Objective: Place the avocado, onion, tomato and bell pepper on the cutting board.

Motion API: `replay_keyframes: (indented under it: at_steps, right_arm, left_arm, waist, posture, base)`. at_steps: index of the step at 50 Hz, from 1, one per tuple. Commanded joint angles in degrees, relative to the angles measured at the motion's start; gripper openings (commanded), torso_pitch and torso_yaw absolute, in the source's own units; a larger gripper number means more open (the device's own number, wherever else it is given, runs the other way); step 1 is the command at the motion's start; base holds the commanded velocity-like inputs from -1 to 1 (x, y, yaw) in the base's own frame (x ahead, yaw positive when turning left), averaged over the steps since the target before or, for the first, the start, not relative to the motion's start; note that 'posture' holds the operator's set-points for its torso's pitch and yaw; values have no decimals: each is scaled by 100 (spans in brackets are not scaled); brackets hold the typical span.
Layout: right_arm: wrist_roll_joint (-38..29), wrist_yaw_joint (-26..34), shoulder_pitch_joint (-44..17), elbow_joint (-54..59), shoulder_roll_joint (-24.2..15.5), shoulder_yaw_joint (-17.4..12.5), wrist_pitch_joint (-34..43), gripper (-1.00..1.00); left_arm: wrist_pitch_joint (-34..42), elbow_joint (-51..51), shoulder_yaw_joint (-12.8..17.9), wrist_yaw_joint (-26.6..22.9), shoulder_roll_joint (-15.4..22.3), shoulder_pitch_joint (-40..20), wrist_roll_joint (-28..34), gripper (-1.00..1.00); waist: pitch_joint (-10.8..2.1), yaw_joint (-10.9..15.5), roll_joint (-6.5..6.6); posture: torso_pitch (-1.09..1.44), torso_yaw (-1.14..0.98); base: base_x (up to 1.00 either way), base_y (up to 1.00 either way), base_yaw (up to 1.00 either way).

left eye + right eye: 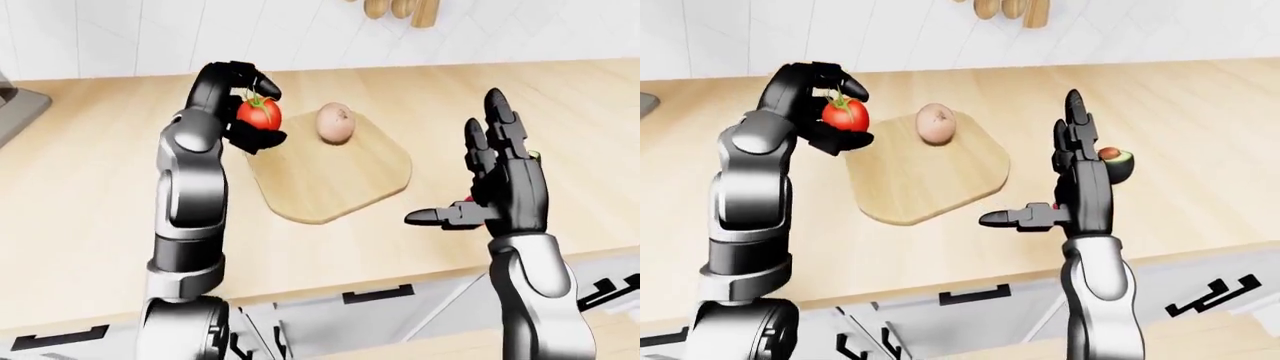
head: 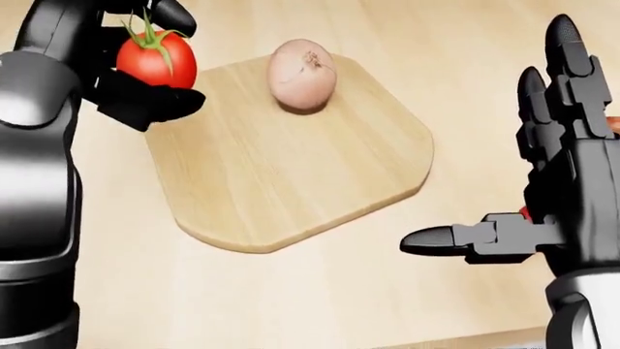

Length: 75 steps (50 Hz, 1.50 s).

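The left hand (image 2: 136,69) is gripping the tomato (image 2: 156,59) from above and below, holding it raised over the left edge of the cutting board (image 2: 291,167), seemingly to set it beside the onion (image 2: 302,73) already resting there. The right hand (image 2: 543,196) is hanging unclenched, fingers spread, holding nothing, with the avocado (image 1: 1118,159) lying on the counter (image 1: 1200,127) just beyond it.
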Motion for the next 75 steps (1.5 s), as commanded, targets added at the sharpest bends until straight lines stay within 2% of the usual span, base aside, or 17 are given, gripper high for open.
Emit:
replay_keyframes:
  at_steps: [1,9,15,20,34,37,41,47,56,59,61,64,65,67,68,71,75]
  right_arm:
    - [14,-11,-140,-231,-50,-37,-124,100]
    - [55,2,-136,-288,-82,-102,-73,100]
    - [46,4,-59,-300,-66,-105,-122,100]
    - [50,10,-16,-359,-57,-118,-101,100]
    - [26,8,6,-366,-45,-123,-108,100]
    - [22,11,1,-371,-47,-121,-100,100]
    - [32,3,-56,-390,-65,-127,-39,100]
    - [26,-6,-138,-391,-91,-108,27,100]
    - [35,5,-79,-426,-82,-126,12,100]
    - [29,6,-75,-421,-80,-125,6,100]
    - [35,10,-56,-421,-76,-136,-8,100]
    - [33,15,-23,-423,-72,-146,-28,100]
    - [30,16,-21,-421,-68,-138,-32,100]
    - [18,12,-20,-400,-62,-128,-48,100]
    - [5,10,-20,-382,-60,-116,-61,100]
    - [-6,1,-34,-357,-53,-105,-66,100]
    - [-14,4,-29,-360,-53,-103,-63,100]
  left_arm:
    - [-432,55,14,325,54,-319,-217,-73]
    - [-1350,1727,-39,832,94,-963,-673,-75]
    - [-1792,2369,-8,1088,103,-1069,-891,-76]
    - [-2044,2732,-40,1257,45,-1085,-1007,-74]
    - [-2330,3170,-139,1340,-150,-1163,-1121,-64]
    - [-2301,3151,-156,1315,-174,-1129,-1121,-50]
    - [-2252,3052,-180,1305,-213,-1012,-1105,-45]
    - [-2257,3041,-183,1304,-257,-938,-1120,-16]
    - [-2257,2994,-173,1308,-249,-814,-1126,5]
    - [-2226,2953,-177,1305,-250,-780,-1115,29]
    - [-2243,2960,-185,1305,-253,-762,-1109,30]
    - [-2240,2931,-185,1311,-272,-715,-1112,46]
    - [-2241,2930,-186,1312,-270,-704,-1106,61]
    - [-2234,2902,-183,1305,-268,-681,-1107,66]
    - [-2233,2893,-184,1301,-265,-659,-1102,76]
    - [-2229,2876,-183,1294,-275,-631,-1107,74]
    - [-2191,2811,-189,1279,-277,-592,-1095,82]
  waist:
    - [-150,7,-4]
    - [-168,3,-10]
    - [-170,-9,-7]
    - [-183,-13,3]
    - [-183,-24,2]
    - [-188,-28,6]
    - [-186,-34,11]
    - [-186,-32,10]
    - [-191,-29,7]
    - [-191,-31,8]
    - [-192,-30,8]
    - [-193,-26,8]
    - [-195,-26,8]
    - [-198,-25,9]
    - [-200,-25,9]
    - [-203,-28,12]
    - [-206,-26,13]
  posture:
    - [0,0]
    - [0,0]
    - [0,0]
    - [0,0]
    - [0,0]
    - [0,0]
    - [0,0]
    - [0,0]
    - [0,0]
    - [0,0]
    - [0,0]
    - [0,0]
    - [0,0]
    - [0,0]
    - [0,0]
    - [0,0]
    - [0,0]
  base:
    - [0,0,0]
    - [0,0,0]
    - [0,0,0]
    - [0,0,0]
    - [0,0,0]
    - [0,0,0]
    - [0,0,0]
    - [0,0,0]
    - [0,0,0]
    - [0,0,0]
    - [0,0,0]
    - [0,0,0]
    - [0,0,0]
    - [0,0,0]
    - [0,0,0]
    - [0,0,0]
    - [0,0,0]
